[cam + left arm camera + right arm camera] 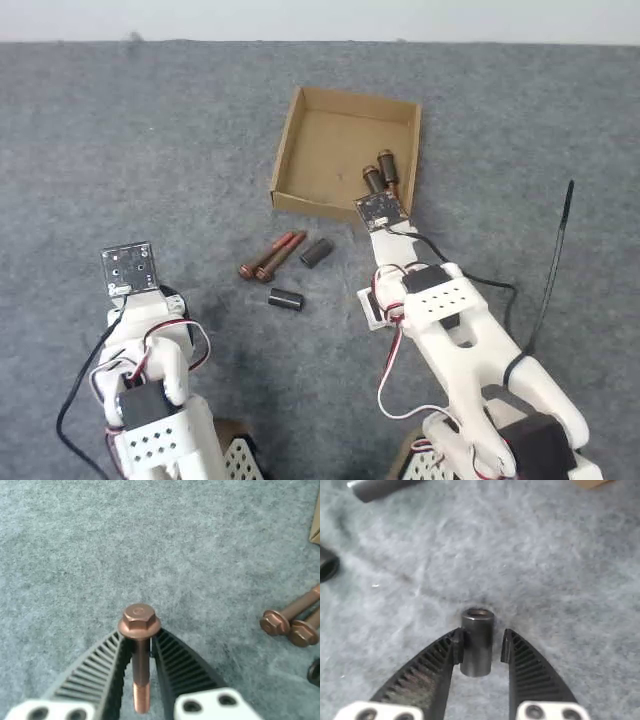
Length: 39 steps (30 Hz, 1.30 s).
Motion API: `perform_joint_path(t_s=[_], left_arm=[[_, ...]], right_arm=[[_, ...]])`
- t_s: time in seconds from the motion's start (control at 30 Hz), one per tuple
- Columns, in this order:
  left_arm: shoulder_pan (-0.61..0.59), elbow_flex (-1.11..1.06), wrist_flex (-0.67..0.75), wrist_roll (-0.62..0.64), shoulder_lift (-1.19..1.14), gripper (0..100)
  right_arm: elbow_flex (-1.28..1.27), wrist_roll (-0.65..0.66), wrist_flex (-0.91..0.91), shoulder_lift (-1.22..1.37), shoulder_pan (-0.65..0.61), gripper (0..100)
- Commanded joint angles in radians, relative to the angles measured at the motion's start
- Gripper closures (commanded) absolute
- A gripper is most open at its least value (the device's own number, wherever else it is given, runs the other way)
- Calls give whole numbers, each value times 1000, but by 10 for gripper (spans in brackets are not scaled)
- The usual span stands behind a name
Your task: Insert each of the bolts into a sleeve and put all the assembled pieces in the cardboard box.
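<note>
My left gripper [139, 637] is shut on a copper bolt [140, 660], whose hex head stands out past the fingertips, above the carpet. My right gripper [481, 635] brackets a black sleeve [477, 645] with its open end up. One finger [451, 652] touches the sleeve and a narrow gap separates it from the other finger. Two loose bolts [271, 256] lie side by side in front of the cardboard box [290, 140], with one sleeve [317, 252] beside them and another sleeve [285, 298] nearer the arms. Two assembled pieces [380, 172] rest inside the box.
Grey carpet covers the table. The left arm [140, 340] stands at the lower left and the right arm [450, 310] at the lower right, its wrist board close to the box's near corner. A black cable tie [555, 250] sticks up at the right.
</note>
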<state>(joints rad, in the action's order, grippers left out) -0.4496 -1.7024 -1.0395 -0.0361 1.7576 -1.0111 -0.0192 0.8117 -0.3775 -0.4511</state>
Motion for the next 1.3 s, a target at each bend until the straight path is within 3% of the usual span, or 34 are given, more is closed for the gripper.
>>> perform_joint_path(t_s=[0.0, 0.33, 0.4, 0.47, 0.93, 1.13, 1.27], left_arm=[[8, 15, 3, -9, 28, 988], [8, 15, 3, -9, 28, 988], [8, 15, 3, -9, 28, 988], [8, 15, 3, -9, 28, 988], [6, 15, 3, -9, 26, 988], [3, 15, 2, -9, 26, 988], [3, 15, 2, -9, 26, 988]], right_arm=[[5, -3, -27, -16, 16, 883], [110, 34, 38, 191, -2, 890], [120, 58, 41, 202, -2, 935], [120, 60, 36, 197, -2, 998], [138, 66, 145, -56, 91, 991], [262, 218, 183, -157, 134, 991], [313, 272, 111, -140, 143, 991]])
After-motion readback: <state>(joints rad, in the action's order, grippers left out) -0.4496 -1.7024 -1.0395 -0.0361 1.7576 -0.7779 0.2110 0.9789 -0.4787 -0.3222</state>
